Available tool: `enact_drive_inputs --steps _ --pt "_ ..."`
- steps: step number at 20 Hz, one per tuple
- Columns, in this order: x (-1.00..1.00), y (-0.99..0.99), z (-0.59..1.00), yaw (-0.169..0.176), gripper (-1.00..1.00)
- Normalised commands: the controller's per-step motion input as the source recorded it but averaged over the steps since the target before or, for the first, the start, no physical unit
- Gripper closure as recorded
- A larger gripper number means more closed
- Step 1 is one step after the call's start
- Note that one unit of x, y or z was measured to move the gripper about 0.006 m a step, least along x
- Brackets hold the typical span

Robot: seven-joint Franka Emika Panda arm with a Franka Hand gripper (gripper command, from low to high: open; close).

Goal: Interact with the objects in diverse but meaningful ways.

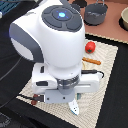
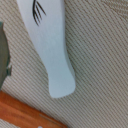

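While the gripper [image 1: 71, 101] hangs low at bottom centre, jaws hidden so can't tell its state, the fish [image 2: 50, 45] lies on the mat [image 2: 100, 65] under it. Tomato [image 1: 90, 46] sits upper right, untouched; most interaction prob. left.

My arm [image 1: 47, 37]: glossy white rounded housing with grey joint panels. Dark grey circular cap [image 1: 60, 16] on top, carrying one small glowing blue light. Below, I see a white boxy hand block [image 1: 62, 80] beside a black cable [image 1: 95, 74].

No readable text, label, brand, number or sign on anything in either view.
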Motion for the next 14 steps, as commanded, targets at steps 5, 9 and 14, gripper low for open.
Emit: enact_drive_inputs --steps 5,9,14 --pt "0.39 -0.31 -0.15 -0.01 -1.0" --pt "0.34 -0.31 -0.18 -0.012 -1.0" --pt "0.3 -0.32 -0.21 -0.015 1.0"
